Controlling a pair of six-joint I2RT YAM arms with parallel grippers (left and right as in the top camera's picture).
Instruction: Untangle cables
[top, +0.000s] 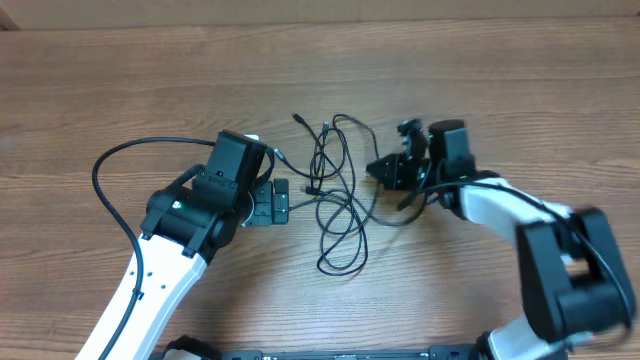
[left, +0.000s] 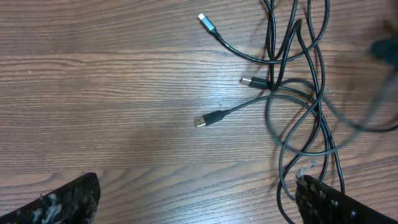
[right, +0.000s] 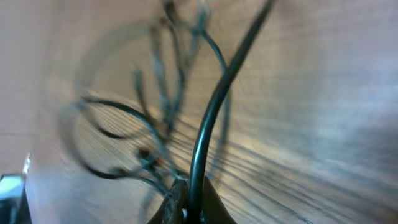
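Note:
A tangle of thin black cables (top: 335, 195) lies in loops at the middle of the wooden table. The left wrist view shows the cables (left: 298, 93) with three plug ends: a silvery one (left: 205, 20), a small dark one (left: 247, 80) and a USB plug (left: 208, 119). My left gripper (top: 280, 200) is open and empty at the tangle's left edge; its right finger (left: 336, 202) sits beside a cable loop. My right gripper (top: 385, 168) is at the tangle's right side and is shut on a cable (right: 214, 106) that runs up from between its fingers (right: 189, 202).
The thicker black wire of the left arm (top: 115, 190) arcs over the table at the left. The bare wooden table (top: 120, 80) stretches to the left and back.

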